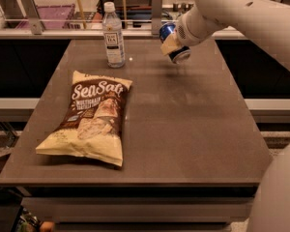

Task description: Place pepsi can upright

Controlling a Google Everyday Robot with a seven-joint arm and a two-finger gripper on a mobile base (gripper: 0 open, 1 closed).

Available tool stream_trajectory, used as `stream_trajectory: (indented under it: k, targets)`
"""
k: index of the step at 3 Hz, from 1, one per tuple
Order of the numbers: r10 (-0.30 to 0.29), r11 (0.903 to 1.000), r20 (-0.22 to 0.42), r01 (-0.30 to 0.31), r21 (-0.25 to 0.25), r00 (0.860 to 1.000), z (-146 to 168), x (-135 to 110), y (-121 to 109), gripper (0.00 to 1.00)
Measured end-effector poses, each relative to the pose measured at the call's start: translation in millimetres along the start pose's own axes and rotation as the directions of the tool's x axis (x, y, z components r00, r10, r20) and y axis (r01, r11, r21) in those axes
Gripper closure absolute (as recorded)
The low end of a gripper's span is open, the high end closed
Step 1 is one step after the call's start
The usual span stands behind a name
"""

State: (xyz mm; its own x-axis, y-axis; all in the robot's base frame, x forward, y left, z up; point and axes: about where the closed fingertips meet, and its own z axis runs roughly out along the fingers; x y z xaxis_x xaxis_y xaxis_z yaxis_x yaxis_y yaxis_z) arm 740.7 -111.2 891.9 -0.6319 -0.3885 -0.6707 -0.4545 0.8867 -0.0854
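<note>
The blue pepsi can point(173, 43) is held tilted above the far middle of the dark table point(193, 129), with one silver end facing down and toward me. My gripper point(171, 41) is shut on the can, at the end of the white arm that comes in from the upper right. A cream-coloured finger point(168, 45) lies across the can's side. The can is off the table surface.
A clear plastic bottle point(114, 35) with a white label stands upright at the far left of the table. A SeaSalt chip bag point(92, 119) lies flat on the left half. A railing and shelves run behind the table's far edge.
</note>
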Motion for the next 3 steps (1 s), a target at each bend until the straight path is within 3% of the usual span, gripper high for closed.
stream_trajectory:
  k: [3]
  targets:
    - [-0.039,0.998,-0.126,0.032,-0.054,0.991,24,14,11,1.0]
